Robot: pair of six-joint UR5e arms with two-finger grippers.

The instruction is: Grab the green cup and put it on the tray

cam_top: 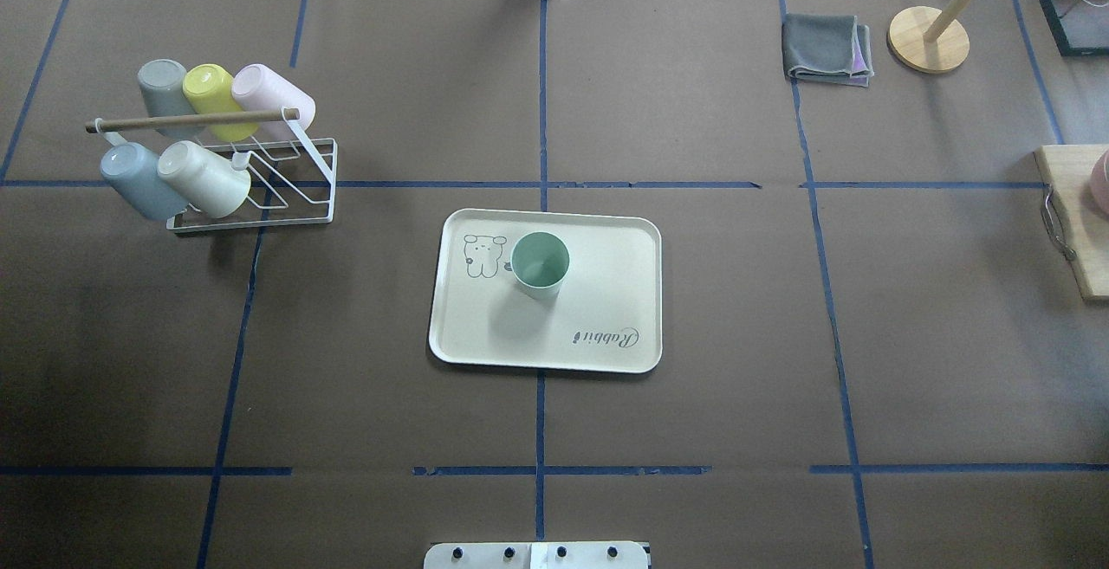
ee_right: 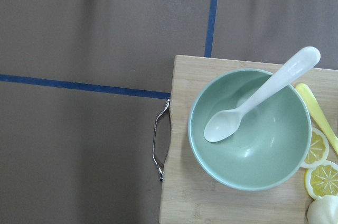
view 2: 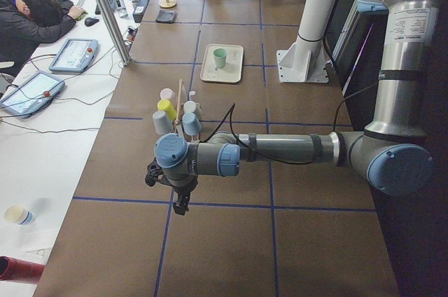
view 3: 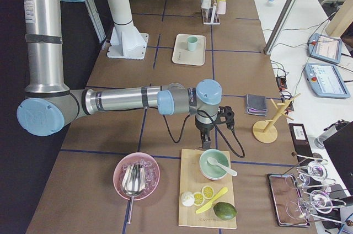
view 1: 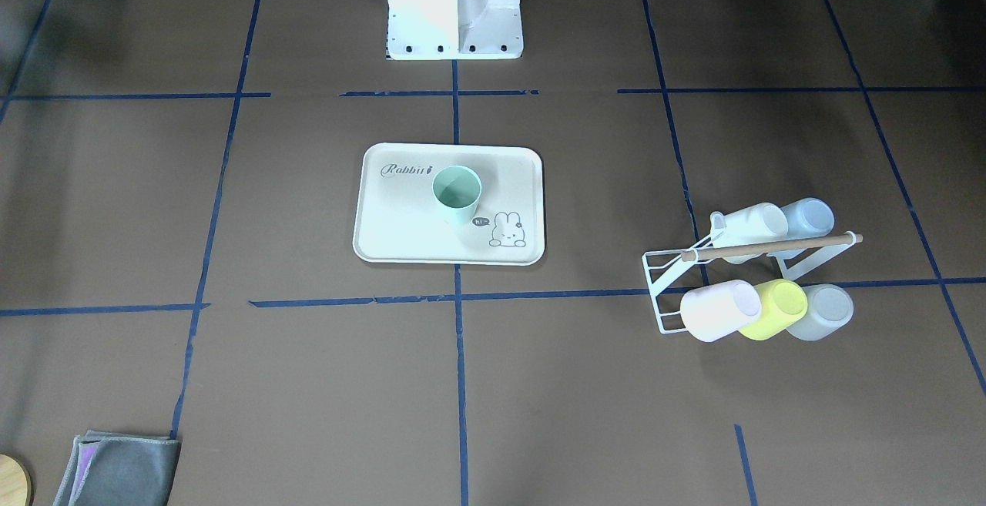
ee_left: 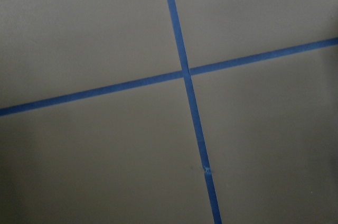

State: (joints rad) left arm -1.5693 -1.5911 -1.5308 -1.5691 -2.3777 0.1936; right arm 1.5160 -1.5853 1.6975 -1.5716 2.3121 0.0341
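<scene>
We judge the task done, nothing left: the small pale mint-green plastic cup (view 1: 457, 195) stands upright on the cream-white rectangular rabbit-print tray (view 1: 385, 236) mid-counter (view 1: 231, 375), the left arm (view 2: 280, 150) and right arm (view 3: 127, 99) hang well apart, and the left one's jaws are wide open, but we cannot tell the right jaws' width.

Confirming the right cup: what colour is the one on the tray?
Mint-green cup, teal inside; overhead view shows it best.

1. The tray (view 1: 400, 221) carries the word "Rabbit" in dark script near one corner; in the overhead view it reads upside down.
2. Beside the bunny (view 1: 508, 230) printed on the tray, a small dark speech bubble (view 1: 481, 222) says "hi".
3. A sticker (view 2: 409, 25) on the left arm (view 2: 280, 148) bears print too small to read.
</scene>
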